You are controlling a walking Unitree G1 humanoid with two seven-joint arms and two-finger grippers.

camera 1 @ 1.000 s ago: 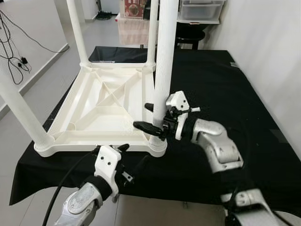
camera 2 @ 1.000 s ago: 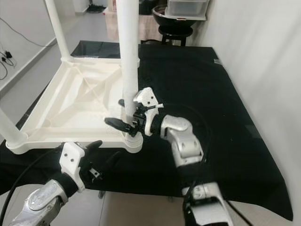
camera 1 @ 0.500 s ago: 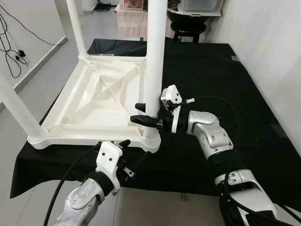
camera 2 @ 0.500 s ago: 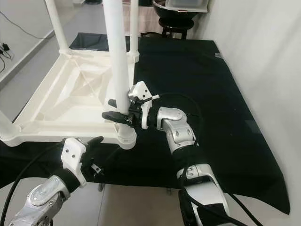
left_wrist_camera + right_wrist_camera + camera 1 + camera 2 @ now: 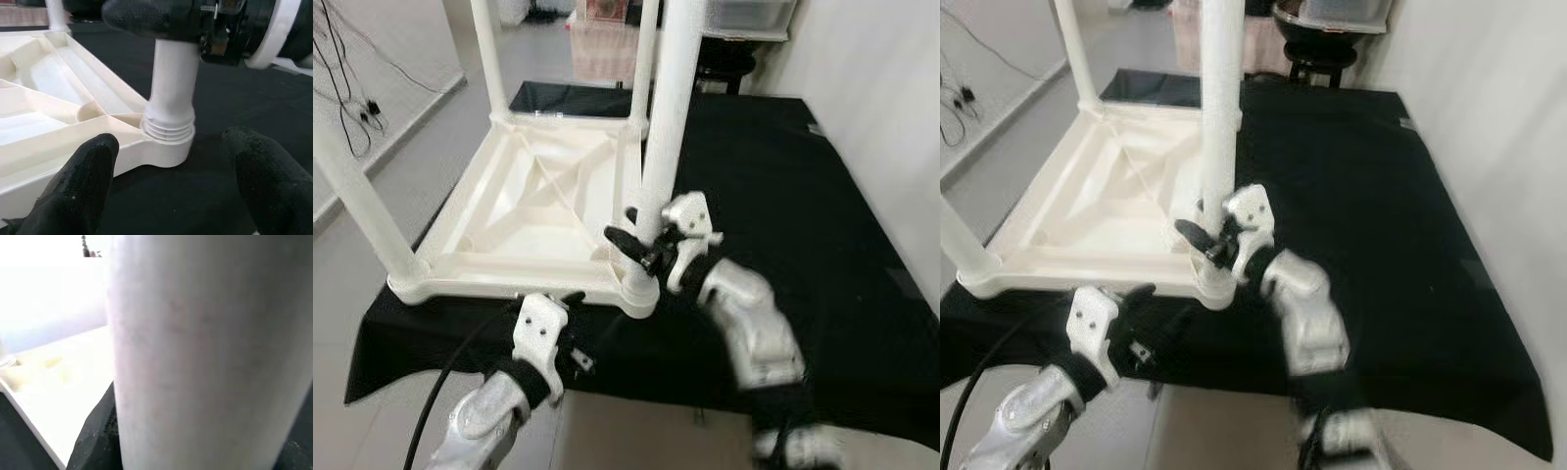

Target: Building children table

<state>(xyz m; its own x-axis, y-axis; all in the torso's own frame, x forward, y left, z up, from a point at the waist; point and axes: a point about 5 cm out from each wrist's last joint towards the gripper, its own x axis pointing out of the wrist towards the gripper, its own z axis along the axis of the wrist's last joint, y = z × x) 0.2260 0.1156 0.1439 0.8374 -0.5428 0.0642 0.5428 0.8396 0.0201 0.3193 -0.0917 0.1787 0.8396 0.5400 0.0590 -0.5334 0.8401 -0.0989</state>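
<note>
White plastic children's table (image 5: 543, 211): lies upside down on a black cloth (image 5: 783, 196) covering a work surface, its ribbed underside facing up. Legs stand upright at its corners.

Near-corner leg (image 5: 668, 117): upright in its round corner socket (image 5: 168, 142); screw threads show where leg meets socket.

Right gripper (image 5: 638, 237): arm reaches in from the right, elbow bent, forearm roughly level and blurred. Black fingers are clamped around the near-corner leg low down, just above the socket; one finger (image 5: 625, 241) passes in front of the leg. The right wrist view has the leg right against the lens.

Left gripper (image 5: 168, 196): arm rises from below the table's near edge, wrist tilted up, pointing at the socket. Fingers (image 5: 83, 176) are spread apart, holding nothing, just short of the table's rim.
</note>
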